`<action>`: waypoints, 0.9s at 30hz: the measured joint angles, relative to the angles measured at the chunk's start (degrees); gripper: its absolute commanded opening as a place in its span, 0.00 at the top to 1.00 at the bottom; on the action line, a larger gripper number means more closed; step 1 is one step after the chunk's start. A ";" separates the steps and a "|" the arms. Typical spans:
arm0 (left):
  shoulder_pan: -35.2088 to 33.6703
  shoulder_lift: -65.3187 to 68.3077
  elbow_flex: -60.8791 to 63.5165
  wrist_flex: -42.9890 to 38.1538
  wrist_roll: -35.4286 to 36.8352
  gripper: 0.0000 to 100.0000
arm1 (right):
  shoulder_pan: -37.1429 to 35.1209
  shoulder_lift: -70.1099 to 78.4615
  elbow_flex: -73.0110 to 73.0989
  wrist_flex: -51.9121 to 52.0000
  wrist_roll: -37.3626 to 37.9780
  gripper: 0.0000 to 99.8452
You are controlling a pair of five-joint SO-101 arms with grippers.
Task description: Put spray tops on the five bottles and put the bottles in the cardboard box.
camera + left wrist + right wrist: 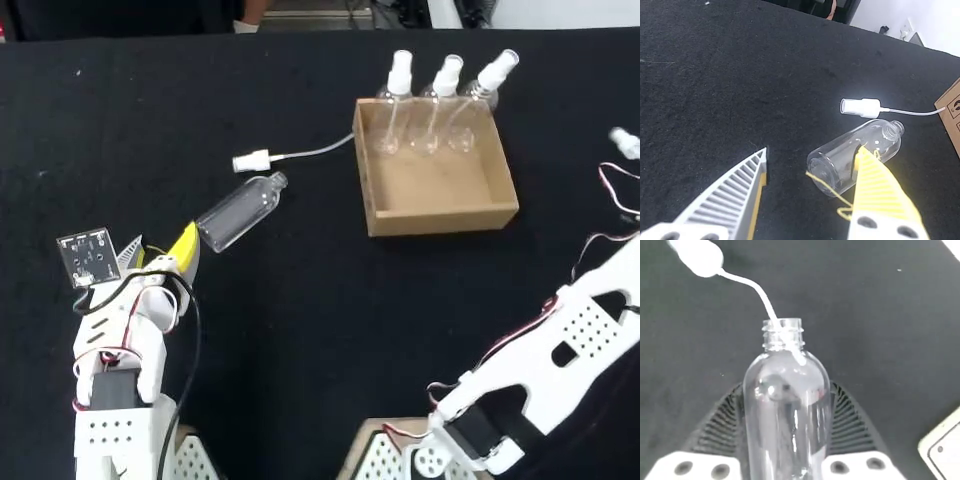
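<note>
One cardboard box [440,205] sits toward the far right of the surface [300,330], with three capped bottles [428,130] leaning on its far wall, finished. My right end effector [787,387] clamps a clear bottle [787,410], neck open for capping. My left end effector [812,152] gapes beside the base of the lying bottle [855,155], and its spray top [860,107] lies just beyond.

No readable words, numbers or brands anywhere. Cardboard box [952,125] wall: small dark printed symbols, cut off at edge, illegible.
</note>
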State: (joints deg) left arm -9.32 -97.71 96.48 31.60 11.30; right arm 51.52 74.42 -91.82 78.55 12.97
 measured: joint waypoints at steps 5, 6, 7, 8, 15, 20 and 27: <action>0.00 0.00 0.00 0.00 0.00 0.73 | 0.88 -0.44 0.00 0.09 -1.41 0.99; 0.00 0.00 0.00 0.00 0.00 0.73 | 1.05 -0.44 0.00 0.09 -1.49 0.99; 0.00 0.00 0.00 0.00 0.00 0.73 | 1.14 -0.44 0.00 0.09 -1.67 0.99; 0.00 0.00 0.00 0.00 0.00 0.73 | 1.23 -0.44 0.00 0.09 -2.02 0.99; 0.00 0.00 0.00 0.00 0.00 0.73 | 2.20 -4.66 0.00 1.49 -2.55 0.99; 0.00 0.00 0.00 0.00 0.00 0.73 | 2.37 -6.95 0.00 3.96 -2.73 0.99; 0.00 0.00 0.00 0.00 0.00 0.73 | 2.73 -8.88 0.00 4.92 -2.73 0.99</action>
State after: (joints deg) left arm -9.32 -97.71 96.48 31.60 11.30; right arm 54.24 65.54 -91.82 83.47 10.24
